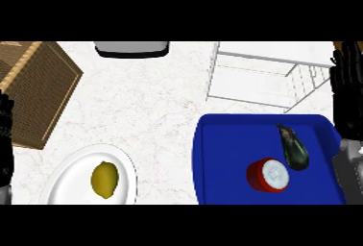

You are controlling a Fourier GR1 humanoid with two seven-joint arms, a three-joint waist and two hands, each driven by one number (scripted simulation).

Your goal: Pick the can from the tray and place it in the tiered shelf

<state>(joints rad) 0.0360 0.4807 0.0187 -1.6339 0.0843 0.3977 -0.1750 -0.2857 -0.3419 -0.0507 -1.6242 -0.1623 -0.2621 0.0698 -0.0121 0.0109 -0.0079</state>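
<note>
**Can untouched on tray; shelf not yet loaded**

White marbled counter (156,105) carries everything in the head view. Blue tray (227,144) sits at lower right. On it: the red can (269,174), upright with its pale lid facing up, and a dark eggplant (295,149) just beside it on the right, close enough that I cannot tell if they touch. White wire tiered shelf (255,77) stands just beyond the tray's far rim; nothing shows on it.

Right hand (347,81) shows along the right edge, beside the shelf and well apart from the can. Its fingers look roughly straight and hold nothing. Left hand (6,125) is a dark sliver at the left edge; finger state cannot be told.

Elsewhere: wicker basket (35,86) at upper left, white plate (71,178) with a lemon (104,179) at lower left, grey-and-black appliance (132,48) at the far edge.

Progress, as judged: nothing done. Reach, grasp, lift and placement all remain. The eggplant crowds the can's right side, so approach there looks tight.
</note>
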